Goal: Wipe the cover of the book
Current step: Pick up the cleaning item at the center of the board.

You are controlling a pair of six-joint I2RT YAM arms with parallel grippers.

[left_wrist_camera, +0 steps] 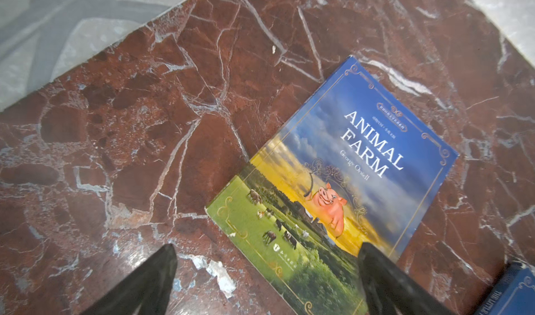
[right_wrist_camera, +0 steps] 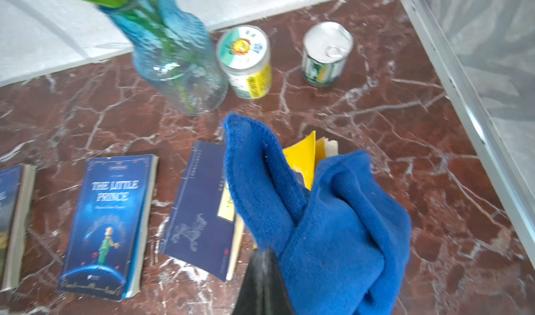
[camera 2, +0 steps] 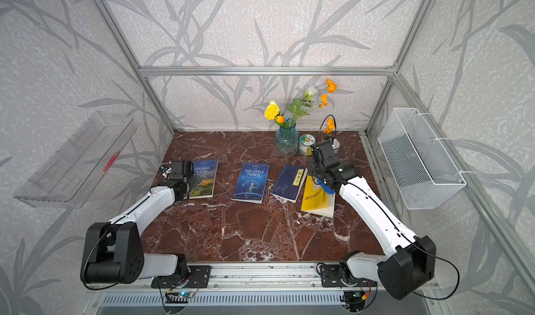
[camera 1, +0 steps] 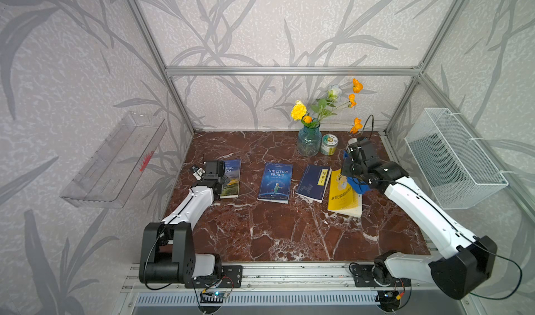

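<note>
Towel, soft blue terry [right_wrist_camera: 341,218], limp, light: our right gripper [right_wrist_camera: 278,261] pinches bunched fold by red marble bench [camera 1: 260,235] right edge; left gripper [left_wrist_camera: 267,248] agape.

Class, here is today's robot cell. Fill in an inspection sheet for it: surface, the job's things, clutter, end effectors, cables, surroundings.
Surface: veined red-brown marble tabletop.
Job's things: four books lying in a row: Animal Farm, The Little Prince, dark blue book, yellow book. The blue cloth is bunched above the yellow book.
Clutter: blue glass vase with flowers, lidded jar and pull-tab tin, all at the back.
End effectors: left end effector open, one finger over Animal Farm and one over bare table; right end effector shut on the blue cloth.
Cables: black cable loops above the right wrist; wired board on the front rail.
Surroundings: leaf-patterned walls, clear shelf on the left wall, white mesh basket on the right wall.
</note>
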